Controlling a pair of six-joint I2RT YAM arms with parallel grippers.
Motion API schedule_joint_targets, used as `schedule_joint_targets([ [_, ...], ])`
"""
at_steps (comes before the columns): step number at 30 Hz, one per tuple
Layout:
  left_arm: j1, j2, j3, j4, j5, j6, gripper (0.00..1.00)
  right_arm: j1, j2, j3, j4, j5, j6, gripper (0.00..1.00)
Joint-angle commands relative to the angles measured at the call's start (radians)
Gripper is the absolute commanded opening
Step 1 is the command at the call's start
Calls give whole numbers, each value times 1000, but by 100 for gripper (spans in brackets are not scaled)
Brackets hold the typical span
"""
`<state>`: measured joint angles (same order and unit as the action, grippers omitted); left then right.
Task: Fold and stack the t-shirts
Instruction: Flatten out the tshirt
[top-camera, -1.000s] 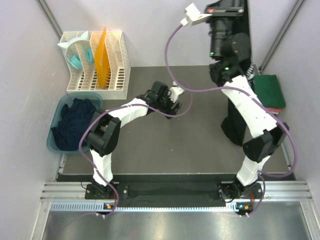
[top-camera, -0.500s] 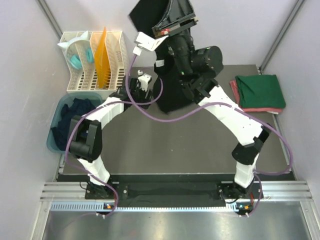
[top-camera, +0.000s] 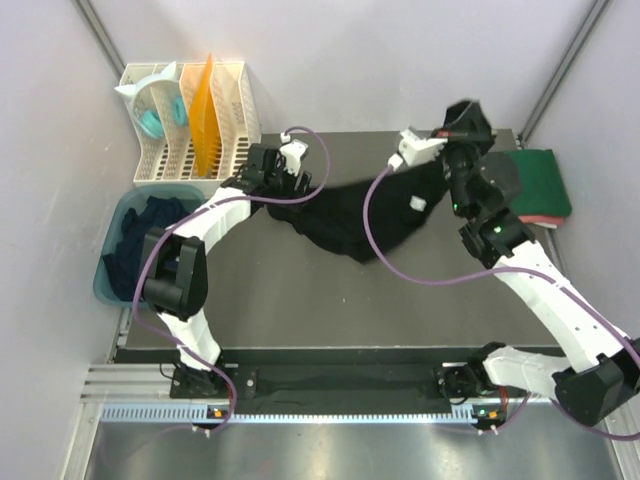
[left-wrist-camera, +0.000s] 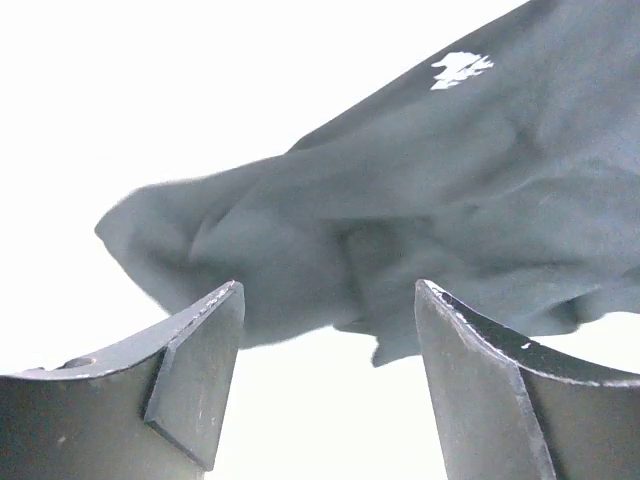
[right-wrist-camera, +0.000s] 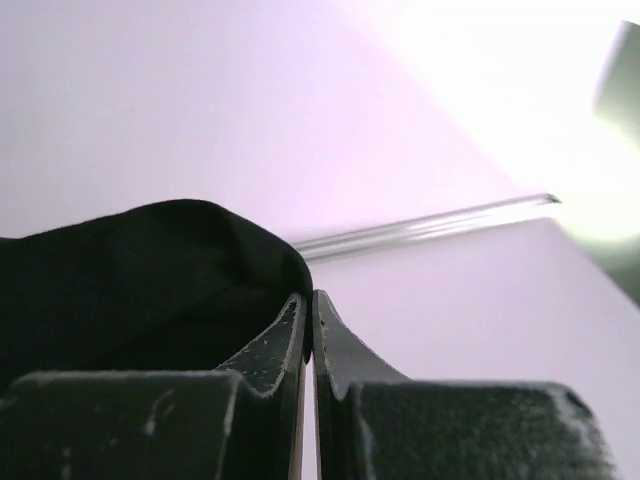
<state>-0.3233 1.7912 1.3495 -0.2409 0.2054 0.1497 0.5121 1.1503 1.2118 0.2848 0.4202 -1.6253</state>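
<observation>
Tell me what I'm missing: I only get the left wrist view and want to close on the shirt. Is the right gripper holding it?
Observer: Yes. The right gripper is shut on a fold of the black shirt.
Operator: Where's the finished pile?
Observer: A folded green shirt lies at the right edge of the table.
Operator: Anything left to fold?
Observer: Dark clothes are heaped in the tub at far left.
</observation>
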Motion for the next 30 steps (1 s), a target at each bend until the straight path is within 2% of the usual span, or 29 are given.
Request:
schedule_joint_targets([
  [1, 0, 0, 50, -12, 46, 33, 74, -24, -69, -118, -113, 48, 154, 0],
  [5, 0, 13, 63, -15, 78, 48, 74, -38, -89, -178, -131, 35, 156, 0],
  [8, 0, 42, 98, -40, 158, 85, 78, -37, -84, -173, -150, 40, 162, 0],
  [9, 0, 74, 135, -78, 240, 105, 83, -38, -84, -172, -150, 42, 162, 0],
  [11, -2, 123, 192, -144, 313, 168, 86, -38, -84, -170, -151, 43, 159, 0],
  [13, -3, 227, 327, -284, 403, 239, 86, -38, -86, -175, -153, 45, 156, 0],
  [15, -8, 345, 476, -378, 433, 281, 86, -38, -92, -182, -144, 48, 151, 0],
  [16, -8, 381, 520, -437, 431, 306, 86, -40, -93, -185, -142, 51, 153, 0],
  [19, -8, 462, 614, -454, 402, 312, 86, -40, -101, -192, -147, 57, 157, 0],
  [26, -43, 470, 596, -414, 338, 352, 84, -52, -106, -212, -136, 54, 157, 0],
  [29, -53, 450, 542, -379, 321, 330, 74, -52, -107, -225, -133, 52, 159, 0],
  [30, -56, 445, 530, -356, 316, 320, 66, -50, -109, -236, -131, 52, 157, 0],
])
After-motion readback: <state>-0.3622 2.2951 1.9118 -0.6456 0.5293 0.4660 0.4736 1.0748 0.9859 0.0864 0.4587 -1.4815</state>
